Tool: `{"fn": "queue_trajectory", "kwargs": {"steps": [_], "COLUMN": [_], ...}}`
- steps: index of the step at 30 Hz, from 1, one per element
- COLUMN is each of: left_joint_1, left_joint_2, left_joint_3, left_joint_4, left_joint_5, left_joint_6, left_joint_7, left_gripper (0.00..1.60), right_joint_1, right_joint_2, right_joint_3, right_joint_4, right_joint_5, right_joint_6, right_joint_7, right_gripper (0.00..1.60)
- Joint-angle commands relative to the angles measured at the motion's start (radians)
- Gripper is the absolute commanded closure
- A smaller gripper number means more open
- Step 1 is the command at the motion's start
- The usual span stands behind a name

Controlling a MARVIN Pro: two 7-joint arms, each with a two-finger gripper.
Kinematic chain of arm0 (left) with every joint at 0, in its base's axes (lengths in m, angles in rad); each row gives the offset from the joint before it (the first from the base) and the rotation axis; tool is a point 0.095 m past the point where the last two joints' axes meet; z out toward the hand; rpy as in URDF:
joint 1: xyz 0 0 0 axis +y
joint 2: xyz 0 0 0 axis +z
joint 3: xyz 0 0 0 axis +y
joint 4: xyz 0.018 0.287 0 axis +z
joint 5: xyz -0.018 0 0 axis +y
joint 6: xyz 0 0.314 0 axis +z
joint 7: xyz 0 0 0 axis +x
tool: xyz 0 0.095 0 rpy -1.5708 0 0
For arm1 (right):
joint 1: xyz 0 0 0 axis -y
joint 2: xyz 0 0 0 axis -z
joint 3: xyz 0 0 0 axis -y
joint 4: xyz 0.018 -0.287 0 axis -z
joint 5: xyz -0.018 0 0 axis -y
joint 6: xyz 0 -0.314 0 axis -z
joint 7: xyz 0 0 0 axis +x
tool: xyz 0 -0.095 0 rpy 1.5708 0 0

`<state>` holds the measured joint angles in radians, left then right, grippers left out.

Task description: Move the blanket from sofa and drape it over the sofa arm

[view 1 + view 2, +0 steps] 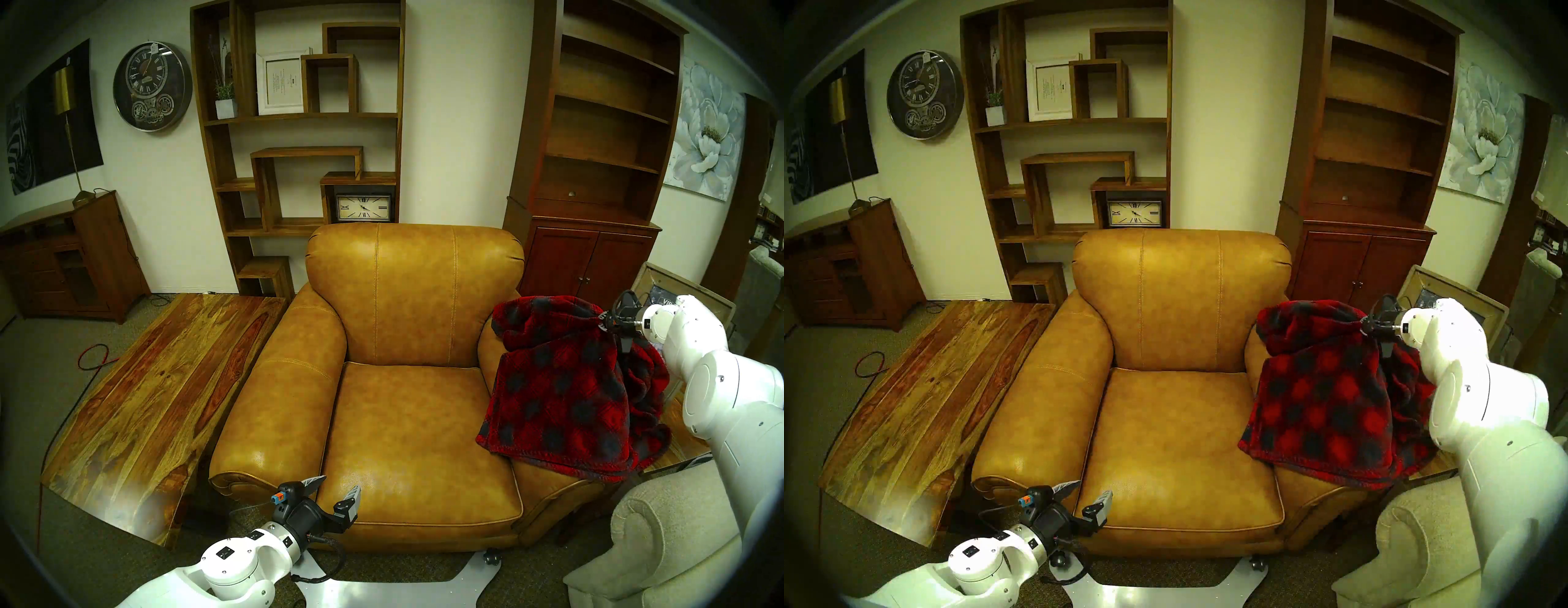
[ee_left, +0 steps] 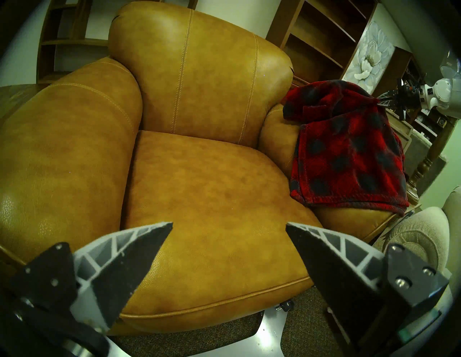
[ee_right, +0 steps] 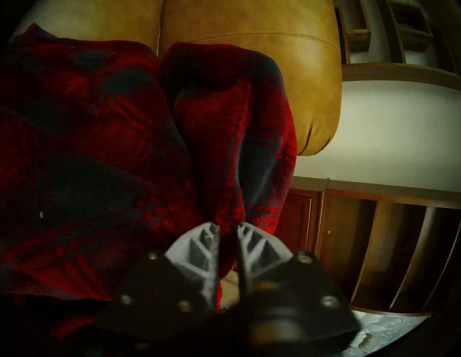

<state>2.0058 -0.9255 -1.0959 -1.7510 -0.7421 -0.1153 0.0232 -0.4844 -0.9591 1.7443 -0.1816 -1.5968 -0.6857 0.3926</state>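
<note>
Now pinching a bunched fold of the blanket (image 1: 564, 390) in the right gripper (image 1: 601, 319), jaws clamped tight on the fleece. Draped across the sofa arm (image 1: 547, 471) of the sofa (image 1: 407, 305), lower hem down toward the seat. Low by the front edge, left gripper (image 1: 335, 490) spread wide, holding nothing.

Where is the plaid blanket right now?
In the head view's right side, the blanket lies over the sofa arm, one bunch pinched in the right gripper.
</note>
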Motion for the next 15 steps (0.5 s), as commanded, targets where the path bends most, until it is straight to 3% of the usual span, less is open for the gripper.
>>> {"fn": "queue_trajectory", "kwargs": {"steps": [1, 9, 15], "left_joint_1": [0.005, 0.004, 0.003], "left_joint_2": [0.005, 0.004, 0.004], "left_joint_3": [-0.003, -0.002, -0.002], "left_joint_4": [-0.024, -0.021, -0.02], "left_joint_5": [-0.003, -0.002, -0.001], "left_joint_6": [-0.001, -0.002, -0.002], "left_joint_7": [-0.002, -0.002, -0.002], "left_gripper": [0.0, 0.0, 0.0], "right_joint_1": [-0.006, 0.044, 0.093], "right_joint_2": [0.033, 0.037, 0.025], "right_joint_3": [-0.004, 0.08, 0.192], "right_joint_4": [0.031, 0.014, 0.046], "right_joint_5": [0.001, 0.079, 0.178], "right_joint_6": [-0.092, -0.087, -0.117], "right_joint_7": [-0.006, -0.089, -0.112], "right_gripper": [0.0, 0.0, 0.0]}}
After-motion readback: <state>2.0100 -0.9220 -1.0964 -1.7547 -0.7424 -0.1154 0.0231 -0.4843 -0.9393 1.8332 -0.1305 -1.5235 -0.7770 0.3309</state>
